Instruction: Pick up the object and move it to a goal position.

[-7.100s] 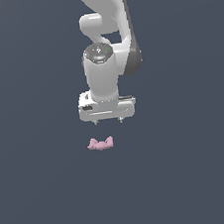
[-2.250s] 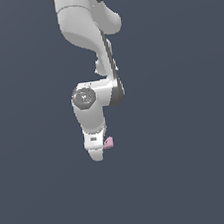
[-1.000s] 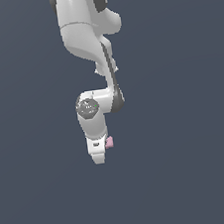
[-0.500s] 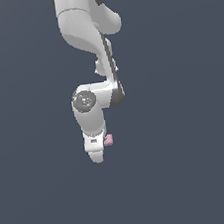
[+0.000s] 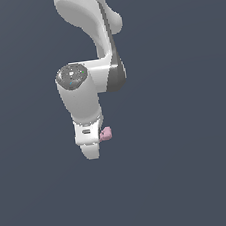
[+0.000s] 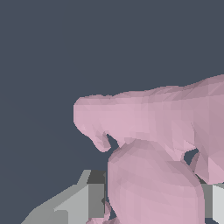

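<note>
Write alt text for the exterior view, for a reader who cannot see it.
A white robot arm reaches down from the top of the frame, and a small pale pink object shows at the exterior view's right side of its end effector. The background is plain dark grey-blue; the fingers are hard to make out from this angle.

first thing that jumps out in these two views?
In the exterior view, the white Panda arm hangs from the top over a plain dark grey background, with a bit of the pale pink lumpy object poking out beside the gripper. In the wrist view, the object fills much of the picture, right at the jaws.
</note>
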Robot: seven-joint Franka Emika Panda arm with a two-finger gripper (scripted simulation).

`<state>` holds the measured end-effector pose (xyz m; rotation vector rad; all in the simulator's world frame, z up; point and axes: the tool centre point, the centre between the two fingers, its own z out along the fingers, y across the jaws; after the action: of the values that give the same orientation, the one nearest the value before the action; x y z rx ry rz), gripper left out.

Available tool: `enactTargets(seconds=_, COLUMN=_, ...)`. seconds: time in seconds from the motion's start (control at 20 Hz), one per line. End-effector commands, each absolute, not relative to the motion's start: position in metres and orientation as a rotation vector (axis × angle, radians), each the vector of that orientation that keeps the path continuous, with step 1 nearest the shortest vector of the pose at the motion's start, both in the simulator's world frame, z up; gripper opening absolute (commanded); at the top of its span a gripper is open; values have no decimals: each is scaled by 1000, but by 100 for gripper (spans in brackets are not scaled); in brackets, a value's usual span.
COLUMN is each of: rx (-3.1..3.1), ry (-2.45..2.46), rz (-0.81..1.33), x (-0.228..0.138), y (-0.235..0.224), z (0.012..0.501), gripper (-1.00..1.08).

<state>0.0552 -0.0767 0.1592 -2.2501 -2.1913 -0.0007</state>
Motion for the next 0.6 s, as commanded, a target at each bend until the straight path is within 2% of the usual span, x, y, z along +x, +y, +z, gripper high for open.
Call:
enactTargets(seconds=0.0, rx=-2249, ry=-2192, rz=-1, x=59, y=-77, z=188, gripper=-100)
enactTargets(seconds=0.55, rx=-2249, ry=-2191, rz=-3, x=78, y=-82, z=305, gripper=-100)
